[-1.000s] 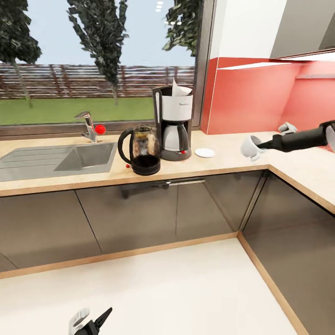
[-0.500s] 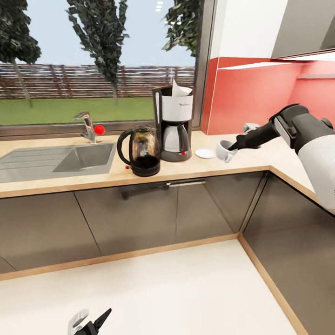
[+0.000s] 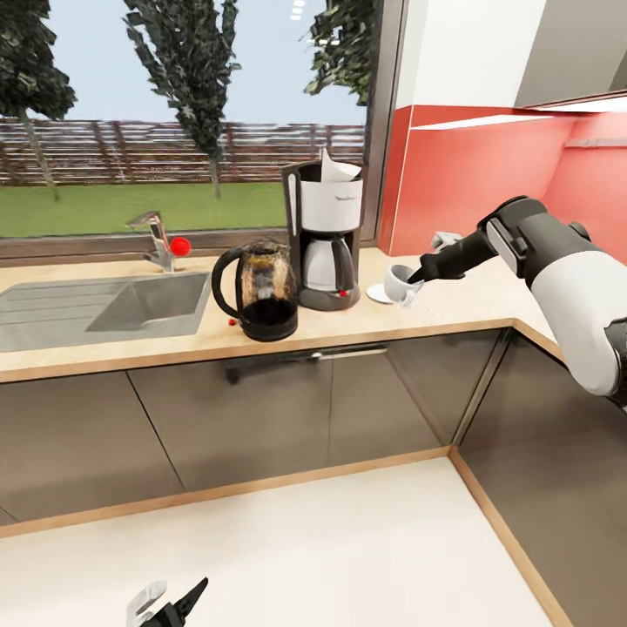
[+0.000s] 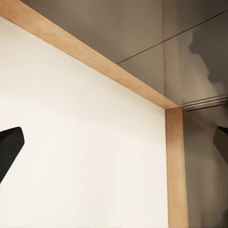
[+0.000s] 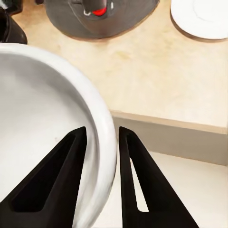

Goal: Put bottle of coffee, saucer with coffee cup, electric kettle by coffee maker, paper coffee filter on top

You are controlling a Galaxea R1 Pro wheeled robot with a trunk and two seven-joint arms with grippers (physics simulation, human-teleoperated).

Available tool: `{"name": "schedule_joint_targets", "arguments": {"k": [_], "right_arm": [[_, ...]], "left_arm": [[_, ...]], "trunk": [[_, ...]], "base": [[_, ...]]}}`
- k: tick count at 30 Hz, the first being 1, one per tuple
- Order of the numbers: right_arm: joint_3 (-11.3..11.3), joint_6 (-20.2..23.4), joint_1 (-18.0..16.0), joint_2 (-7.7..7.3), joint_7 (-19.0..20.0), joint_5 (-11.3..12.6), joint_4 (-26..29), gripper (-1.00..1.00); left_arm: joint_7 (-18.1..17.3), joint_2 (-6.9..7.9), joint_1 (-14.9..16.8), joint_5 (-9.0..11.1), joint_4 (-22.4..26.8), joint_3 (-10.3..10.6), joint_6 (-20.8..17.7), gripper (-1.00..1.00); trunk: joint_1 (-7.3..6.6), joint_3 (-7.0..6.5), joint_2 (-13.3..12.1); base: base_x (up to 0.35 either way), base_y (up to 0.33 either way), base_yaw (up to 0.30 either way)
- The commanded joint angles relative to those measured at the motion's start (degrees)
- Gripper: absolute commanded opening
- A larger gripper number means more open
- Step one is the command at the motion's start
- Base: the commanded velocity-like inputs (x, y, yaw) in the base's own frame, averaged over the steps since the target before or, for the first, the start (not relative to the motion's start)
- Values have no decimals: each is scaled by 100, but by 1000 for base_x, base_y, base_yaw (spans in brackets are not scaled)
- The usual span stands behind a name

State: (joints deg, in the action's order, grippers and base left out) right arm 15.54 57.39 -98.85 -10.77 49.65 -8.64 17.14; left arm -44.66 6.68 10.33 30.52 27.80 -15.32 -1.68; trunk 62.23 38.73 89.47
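My right arm reaches across the corner of the countertop (image 3: 453,309) from the right, forearm stretched toward the coffee maker (image 3: 324,235), and the right gripper (image 3: 416,277) pinches the rim of the coffee cup (image 3: 399,284); in the right wrist view one finger sits inside the white wall of the cup (image 5: 52,118) and the other outside it, closed tight on that rim. The cup hangs tilted, its mouth turned sideways, just to the right of the saucer (image 3: 379,294), which lies on the counter just beside the coffee maker's base. A paper filter (image 3: 338,167) pokes up from the top of the machine, and the electric kettle (image 3: 257,290) stands just beside it on the sink (image 3: 52,305) side. Half a second ago the cup was further right, clear of the saucer; it has since travelled left to hang just beside it. My left gripper (image 3: 170,603) hangs low over the floor (image 4: 85,156), its fingers spread wide apart.
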Motion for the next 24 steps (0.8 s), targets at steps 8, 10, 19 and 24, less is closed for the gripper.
{"name": "schedule_joint_targets", "arguments": {"k": [8, 10, 19, 24], "right_arm": [[-10, -10, -3, 36, 41, 7, -203, -100], [-22, -14, -3, 38, 38, 21, -219, -100], [-814, -23, -3, 24, 28, 22, -236, -100], [-892, -26, 6, 26, 27, 21, -242, -100]], "left_arm": [[-81, 25, 4, 32, -298, -15, 245, 100], [-259, 64, 4, 33, -456, -19, 382, 100], [-1292, 513, 4, 25, -1651, -23, 1007, 100], [-1375, 556, 4, 24, -1776, -23, 1057, 100]], "trunk": [[1, 5, 2], [1, 5, 2], [1, 5, 2], [1, 5, 2]], "base": [[135, -1, 0], [41, 0, 0], [29, 0, 0], [277, 0, 0]]}}
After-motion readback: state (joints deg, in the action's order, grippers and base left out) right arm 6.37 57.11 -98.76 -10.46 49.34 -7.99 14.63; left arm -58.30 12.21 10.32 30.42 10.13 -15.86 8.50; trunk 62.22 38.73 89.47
